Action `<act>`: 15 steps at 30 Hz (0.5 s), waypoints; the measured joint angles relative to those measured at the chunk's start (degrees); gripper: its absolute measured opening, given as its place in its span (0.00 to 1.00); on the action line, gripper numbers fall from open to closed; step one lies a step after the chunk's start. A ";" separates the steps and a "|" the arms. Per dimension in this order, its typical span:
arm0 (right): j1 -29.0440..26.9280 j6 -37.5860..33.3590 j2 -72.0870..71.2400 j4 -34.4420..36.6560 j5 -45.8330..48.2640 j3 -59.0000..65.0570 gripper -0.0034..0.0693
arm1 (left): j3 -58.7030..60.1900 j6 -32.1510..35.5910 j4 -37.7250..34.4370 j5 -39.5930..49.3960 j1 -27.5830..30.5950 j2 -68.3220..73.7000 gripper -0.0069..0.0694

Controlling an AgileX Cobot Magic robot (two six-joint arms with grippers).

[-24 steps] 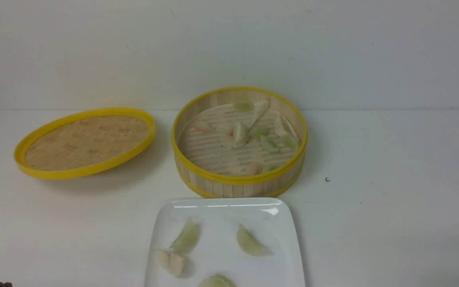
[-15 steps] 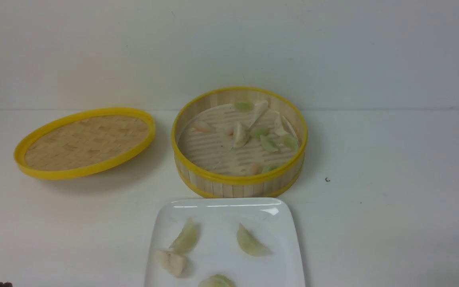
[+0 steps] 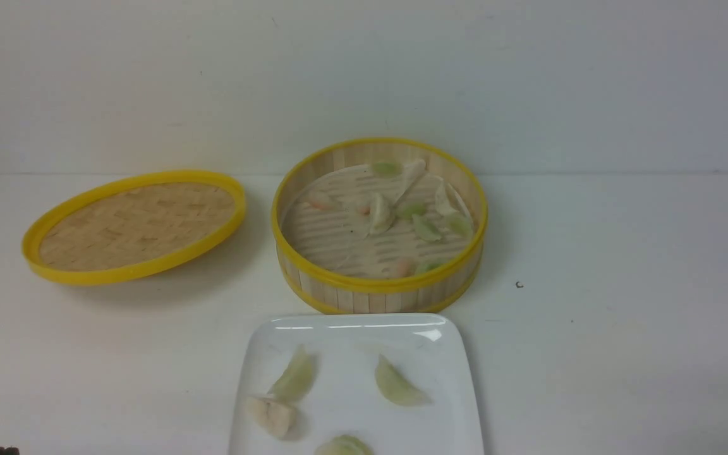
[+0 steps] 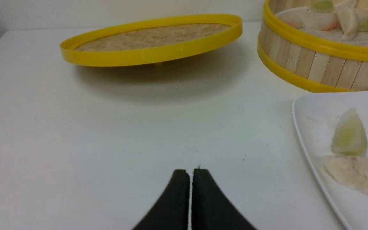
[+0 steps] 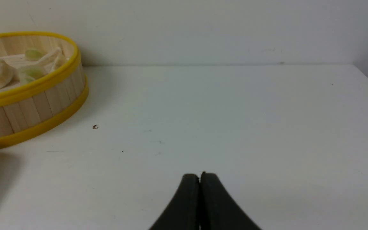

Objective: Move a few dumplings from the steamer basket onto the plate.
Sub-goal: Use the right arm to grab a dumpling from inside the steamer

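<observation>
Closed tip to tip with nothing between them: the black tapered jaws of the left gripper (image 4: pixel 190 172), low over the plain white table (image 4: pixel 107 127). Likewise pressed together and empty, those of the right gripper (image 5: pixel 200 175), over the table's right side, well apart from the dishes. Near the left gripper, toward the table's middle, the glossy white square plate (image 3: pixel 348 354) with rounded corners, at the near edge of the front view. On it, three of the pale green translucent crescent dumplings (image 3: pixel 294 377) – one left, one right, one cut off by the frame's bottom edge – plus a white dumpling (image 3: pixel 271 414) right beside the left green one. Directly behind the plate, close but not touching, the round bamboo-slat steamer basket (image 3: pixel 376 297) with yellow rims top and bottom. Inside, mostly in its right half, several more green dumplings, mixed with white and pinkish-orange ones. To the basket's left, just apart from it, the shallow yellow-rimmed woven lid (image 3: pixel 133 224), woven face up, a shadow beneath. On the table to the right of the basket, a small dark speck (image 5: pixel 95 127).
</observation>
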 joint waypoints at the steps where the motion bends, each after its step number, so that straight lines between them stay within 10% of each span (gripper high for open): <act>1: 0.00 1.37 0.00 1.70 -0.91 0.12 0.03 | 0.00 -0.58 0.08 -0.97 0.05 0.00 0.08; 8: 0.00 15.00 0.00 25.00 -15.66 0.58 0.03 | 0.00 -6.36 -8.71 -14.93 0.05 0.00 0.08; 15: 0.00 15.84 0.00 32.87 -22.62 0.58 0.03 | -0.53 -9.51 -16.90 -41.99 0.05 0.00 0.08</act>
